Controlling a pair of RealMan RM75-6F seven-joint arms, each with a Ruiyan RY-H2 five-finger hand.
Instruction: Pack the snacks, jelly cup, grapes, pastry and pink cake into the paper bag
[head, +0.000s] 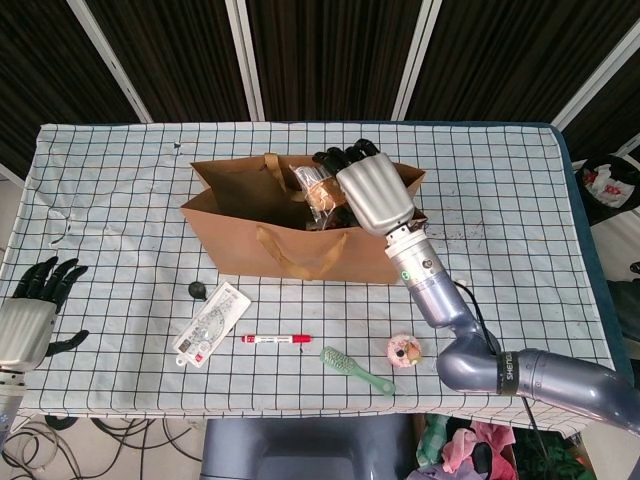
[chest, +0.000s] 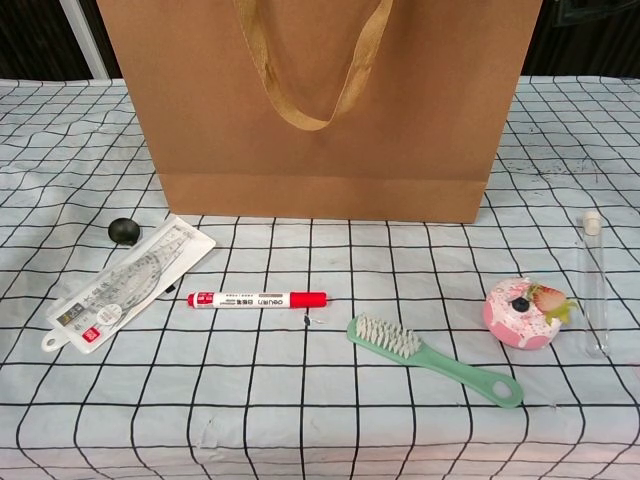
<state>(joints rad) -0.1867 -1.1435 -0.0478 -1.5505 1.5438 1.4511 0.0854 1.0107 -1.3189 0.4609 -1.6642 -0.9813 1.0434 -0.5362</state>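
- right hand (head: 372, 192) over the open mouth of the paper bag (head: 300, 250), fingers opened, wrapped pastry (head: 318, 190) let go — pastry sits in the bag's opening, inside the rim line
- left hand (head: 32, 305) at the table's near-left edge, fingers spread, holding nothing
- bag stands upright mid-table, handles (chest: 308, 70) up; dark items visible inside, cannot tell which
- pink cake (chest: 522, 309) on the cloth near the front-right, well apart from the bag, just beside a clear tube (chest: 594, 285)
- green brush (chest: 430, 358) left of the cake, red marker (chest: 257, 299) further left, ruler pack (chest: 125, 282) and small black ball (chest: 124, 231) near the bag's left corner
- open cloth behind the bag and along both side edges of the table (head: 110, 180)
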